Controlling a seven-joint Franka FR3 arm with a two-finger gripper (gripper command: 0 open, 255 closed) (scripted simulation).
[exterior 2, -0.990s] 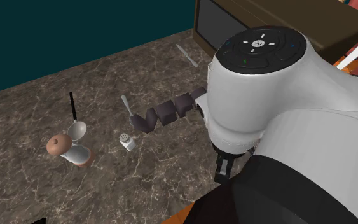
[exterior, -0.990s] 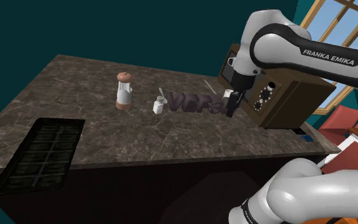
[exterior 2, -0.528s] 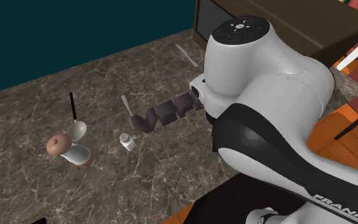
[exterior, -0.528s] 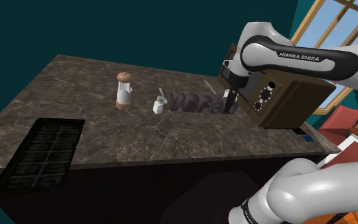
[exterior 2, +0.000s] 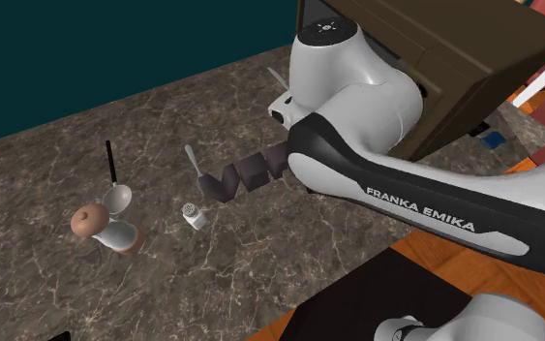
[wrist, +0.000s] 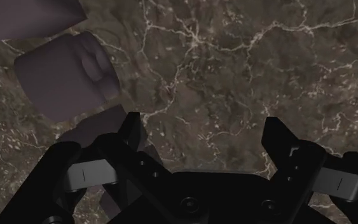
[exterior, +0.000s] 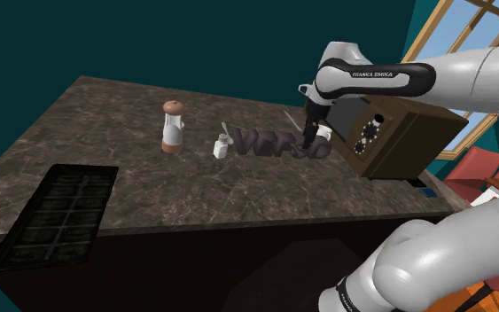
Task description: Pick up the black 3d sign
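- 2 fingers (wrist: 134,130) of the gripper (wrist: 204,137) stand spread wide. Only bare counter (wrist: 234,70) lies between them, so nothing is held.
- 1 target: the sign (exterior: 278,144), a row of dark grey-purple block letters lying on the marbled counter. In the shoulder view it runs from the small white shaker (exterior: 222,146) towards the brown box (exterior: 398,133).
- Gripper (exterior: 311,140) hangs low over the sign's end nearest the box.
- Wrist view: the end letter (wrist: 66,75) sits outside the gap, beyond 1 finger. A darker grey patch lies just beside that finger; letter or shadow, cannot tell.
- Judgement: step in hand is final alignment before closing. As placed, closing would likely catch nothing.
- To do well: slide the hand sideways until 1 letter is centred in the gap, with the pads square to its 2 flat faces, then lower until the tips near the counter.
- Risk: a finger landing on top of a letter could shove the row towards the shaker. An end grip may let the long sign droop, so a grip nearer the middle looks safer.
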